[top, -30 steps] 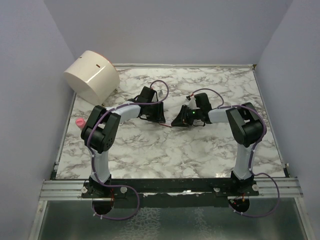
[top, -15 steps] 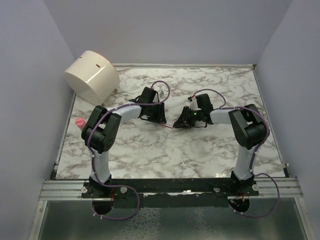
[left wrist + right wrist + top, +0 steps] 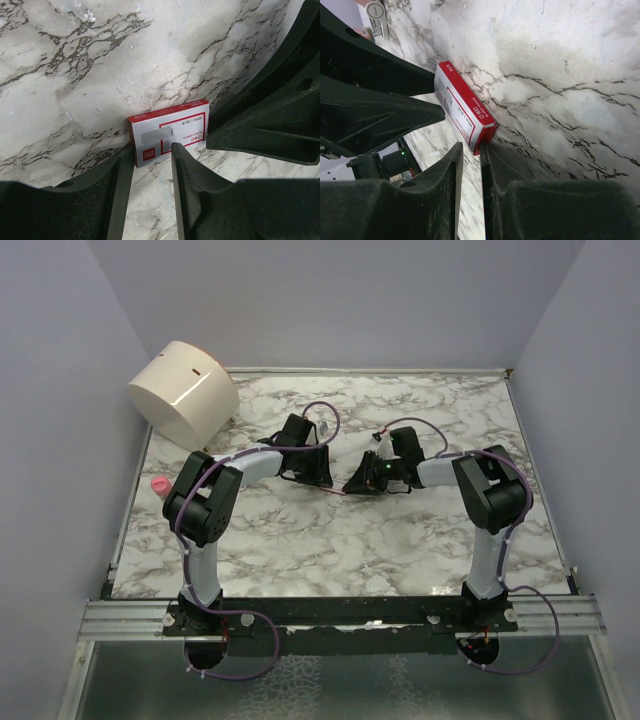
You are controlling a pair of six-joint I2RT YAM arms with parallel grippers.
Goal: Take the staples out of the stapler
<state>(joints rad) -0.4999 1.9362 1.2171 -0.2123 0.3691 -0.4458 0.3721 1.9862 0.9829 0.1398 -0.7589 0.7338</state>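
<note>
My left claw (image 3: 152,154) is pinching the near end of a small red-and-white box (image 3: 168,131). Its wrist camera shows one finger (image 3: 122,170) pressed against each side of that end, and the box is held on edge, its narrow red side up. My right claw (image 3: 471,150) has its fingers nearly together, with only a slit between them. The box's near corner sits right at the mouth of that slit, and I cannot tell whether it is nipped or merely touched. Each wrist camera also catches the other claw as a black mass just beside the far end of the box. The overhead camera shows none of this grip, only the two claws tip to tip near the middle of the table with a red sliver between them. It does give me the surroundings: a cream drum (image 3: 185,392) lies on its side at the far left corner. What I take for the stapler (image 3: 157,484) is a small pink thing at the table's left edge, partly hidden by my left arm's elbow and well apart from both claws; it is too small to be sure. As for print, "24/6" reads on the box in both wrist views, the white logo on its red end looks like "deli", and the rest is too fine to read.
</note>
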